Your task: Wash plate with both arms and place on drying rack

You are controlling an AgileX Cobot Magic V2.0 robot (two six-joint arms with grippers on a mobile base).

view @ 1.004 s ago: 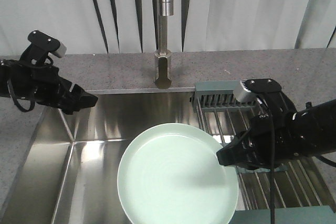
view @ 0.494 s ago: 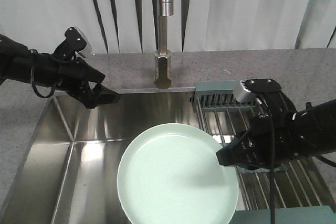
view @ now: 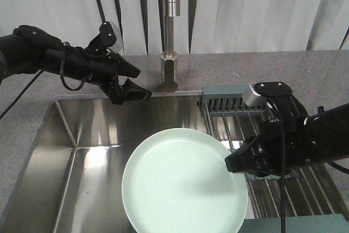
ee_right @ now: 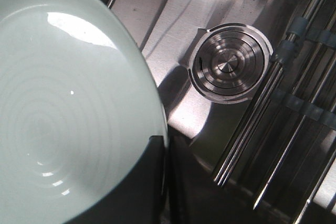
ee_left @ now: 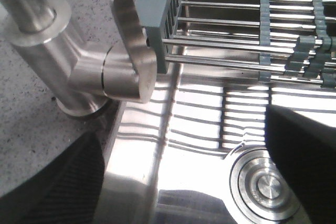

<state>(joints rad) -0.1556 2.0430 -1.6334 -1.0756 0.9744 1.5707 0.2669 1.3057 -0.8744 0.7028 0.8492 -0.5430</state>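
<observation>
My right pincer (view: 229, 163) grips the plate (view: 180, 186) in front of the tap (view: 169, 75). My left pincer (view: 143, 84) (jaws spread, empty) hovers beside the tap.

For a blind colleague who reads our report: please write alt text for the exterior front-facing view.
The right gripper holds a pale green plate by its rim over a steel sink. The left gripper, jaws open, hovers near the faucet at the sink's back edge. A drying rack spans the sink's right side.
</observation>
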